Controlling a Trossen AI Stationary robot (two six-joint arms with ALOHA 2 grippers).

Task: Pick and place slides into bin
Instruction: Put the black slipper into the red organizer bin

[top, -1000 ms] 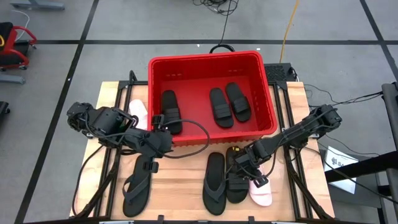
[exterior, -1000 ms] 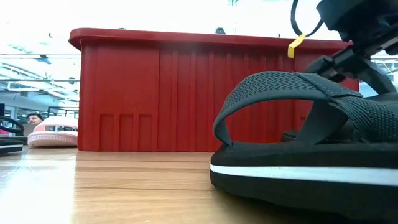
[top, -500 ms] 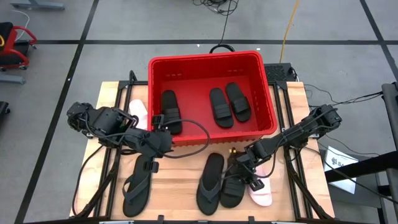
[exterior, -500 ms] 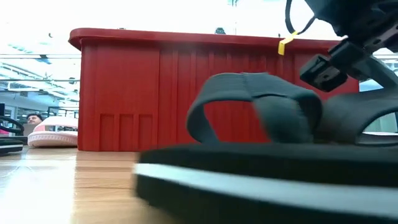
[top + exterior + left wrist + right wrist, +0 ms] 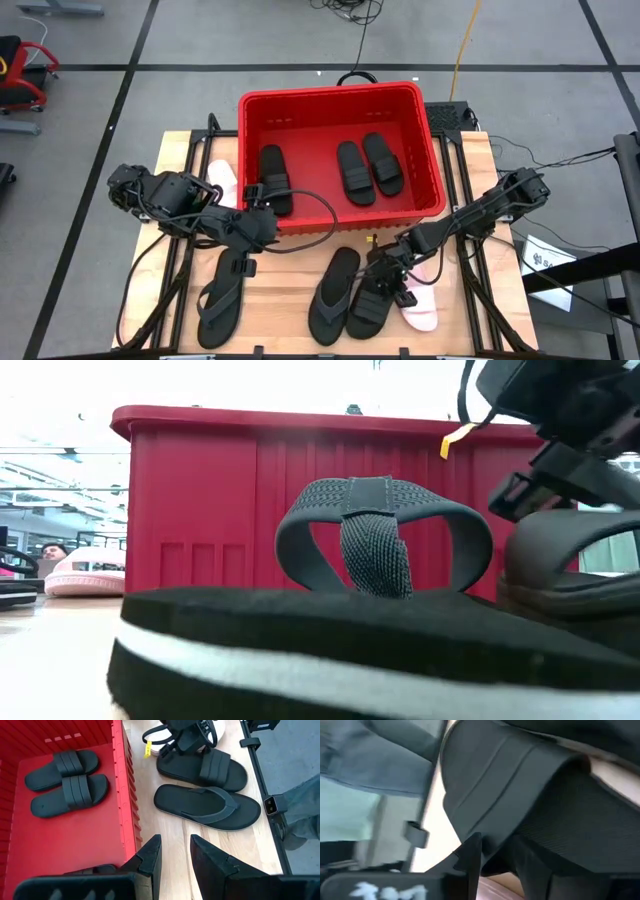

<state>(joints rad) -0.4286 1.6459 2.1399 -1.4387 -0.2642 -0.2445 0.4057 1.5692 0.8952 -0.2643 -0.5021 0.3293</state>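
Red bin (image 5: 432, 190) at the bench (image 5: 280, 300) rear holds three black slides (image 5: 354, 172), while the right tool (image 5: 393, 284) clamps the strap of a black slide (image 5: 370, 310) beside a flip-flop (image 5: 333, 297), and the left tool (image 5: 252, 222), narrowly open, hovers empty near the bin's front wall.

Wooden bench (image 5: 280, 300) on a grey floor (image 5: 200, 40) w/ dark tape lines. Yellow cable (image 5: 462, 45) runs across the floor behind the bench; black cables (image 5: 345, 10) coil at the far edge. Red-and-black chair (image 5: 18, 70) far left. White label (image 5: 543, 257) lies right of the bench.
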